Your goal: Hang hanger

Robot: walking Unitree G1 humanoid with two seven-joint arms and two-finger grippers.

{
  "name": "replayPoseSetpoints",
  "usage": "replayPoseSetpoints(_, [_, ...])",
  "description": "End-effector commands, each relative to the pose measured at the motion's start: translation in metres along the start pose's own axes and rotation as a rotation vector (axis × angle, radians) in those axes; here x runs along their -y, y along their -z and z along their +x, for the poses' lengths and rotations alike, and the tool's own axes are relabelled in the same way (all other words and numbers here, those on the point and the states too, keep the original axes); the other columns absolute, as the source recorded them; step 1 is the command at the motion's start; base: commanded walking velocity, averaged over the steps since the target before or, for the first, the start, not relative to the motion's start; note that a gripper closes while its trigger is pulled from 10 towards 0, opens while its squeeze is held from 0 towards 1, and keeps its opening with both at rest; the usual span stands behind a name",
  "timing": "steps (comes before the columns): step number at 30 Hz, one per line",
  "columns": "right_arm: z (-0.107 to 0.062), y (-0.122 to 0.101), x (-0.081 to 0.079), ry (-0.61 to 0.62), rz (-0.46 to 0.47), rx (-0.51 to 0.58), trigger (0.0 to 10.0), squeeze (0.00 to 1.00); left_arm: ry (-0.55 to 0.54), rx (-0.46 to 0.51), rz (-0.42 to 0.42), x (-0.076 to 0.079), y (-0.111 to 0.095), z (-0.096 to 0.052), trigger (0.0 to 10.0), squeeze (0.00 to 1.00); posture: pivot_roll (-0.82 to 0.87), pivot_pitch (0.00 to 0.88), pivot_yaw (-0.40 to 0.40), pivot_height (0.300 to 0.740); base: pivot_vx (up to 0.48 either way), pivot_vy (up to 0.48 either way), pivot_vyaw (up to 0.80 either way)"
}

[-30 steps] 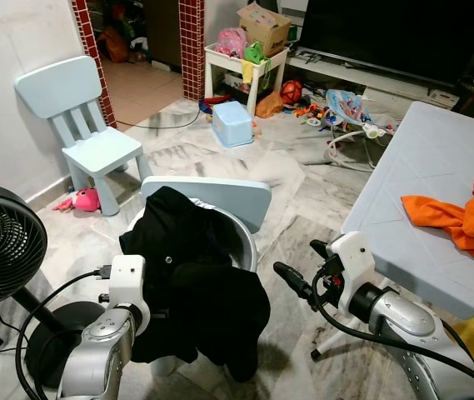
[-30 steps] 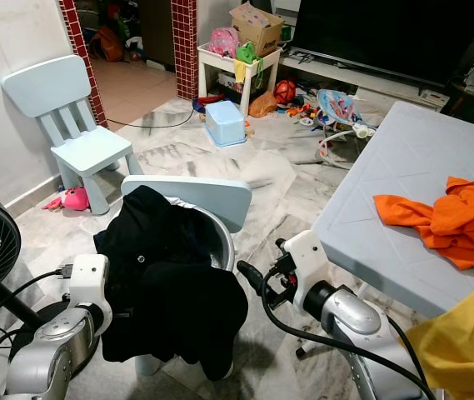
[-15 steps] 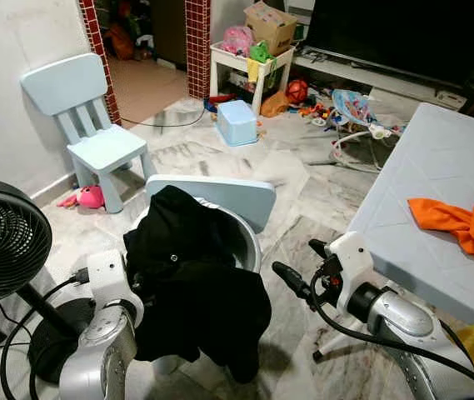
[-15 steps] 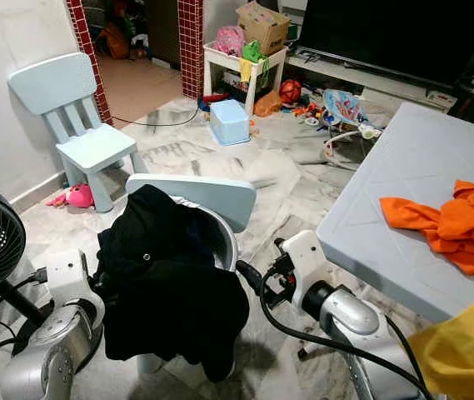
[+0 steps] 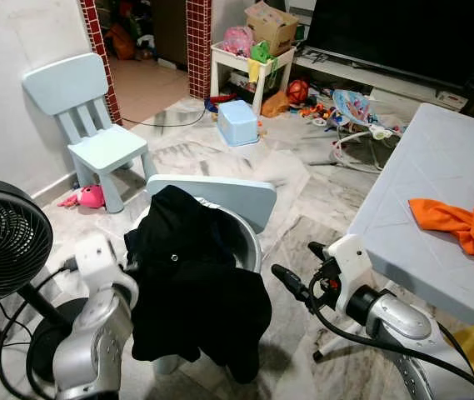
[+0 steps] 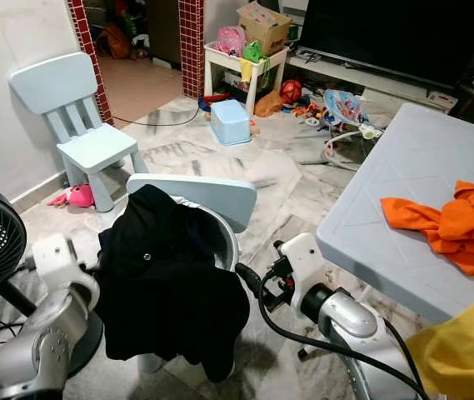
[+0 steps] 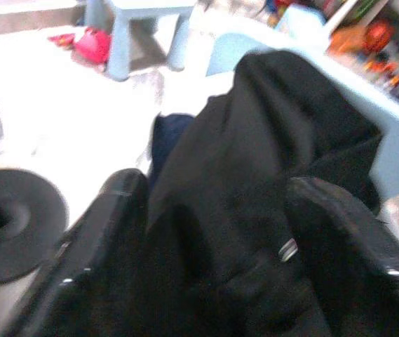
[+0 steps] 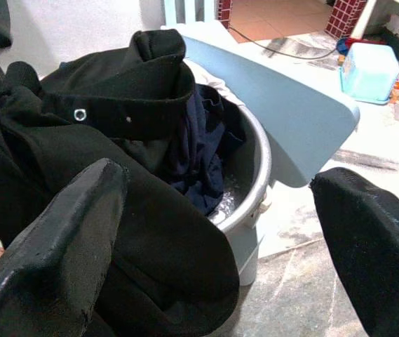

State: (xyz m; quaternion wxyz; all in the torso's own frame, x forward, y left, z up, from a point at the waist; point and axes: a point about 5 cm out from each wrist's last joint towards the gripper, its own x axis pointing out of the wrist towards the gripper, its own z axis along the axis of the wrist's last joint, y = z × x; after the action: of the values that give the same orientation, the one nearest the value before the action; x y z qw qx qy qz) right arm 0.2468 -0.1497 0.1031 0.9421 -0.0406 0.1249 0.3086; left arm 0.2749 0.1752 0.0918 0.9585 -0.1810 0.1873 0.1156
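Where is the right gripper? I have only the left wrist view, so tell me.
Observer: The right gripper is open, to the right of the black garment and apart from it.
Operator: Say what the garment hangs on.
Observer: It drapes over the rim of a metal tub, which has a dark blue cloth inside.
Operator: Report what is on the robot's right.
Observer: A table with an orange cloth lying on it.
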Motion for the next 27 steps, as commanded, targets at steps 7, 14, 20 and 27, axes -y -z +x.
replayPoseSetpoints(7, [0.000,-0.004,-0.002,-0.007,-0.018,0.016,10.0,0.00,0.043,-0.085,-0.180,0.029,0.019,0.005,10.0,0.53,-0.11,0.000,-0.045,0.740,0.000,0.000,0.00])
replayPoseSetpoints(14, [-0.001,-0.003,-0.002,-0.008,-0.019,0.009,10.0,0.00,0.014,-0.146,-0.255,0.031,0.031,0.002,10.0,0.00,-0.11,0.000,-0.044,0.740,0.000,0.000,0.00])
replayPoseSetpoints(20, [-0.001,-0.001,-0.003,-0.017,-0.018,0.001,10.0,0.00,0.003,-0.186,-0.269,0.032,0.038,-0.003,10.0,0.00,-0.11,0.000,-0.046,0.740,0.000,0.000,0.00])
replayPoseSetpoints(27, [-0.002,-0.001,-0.006,-0.045,-0.021,-0.010,10.0,0.00,-0.001,-0.253,-0.308,0.030,0.049,0.008,10.0,0.00,-0.13,0.000,-0.051,0.740,0.000,0.000,0.00])
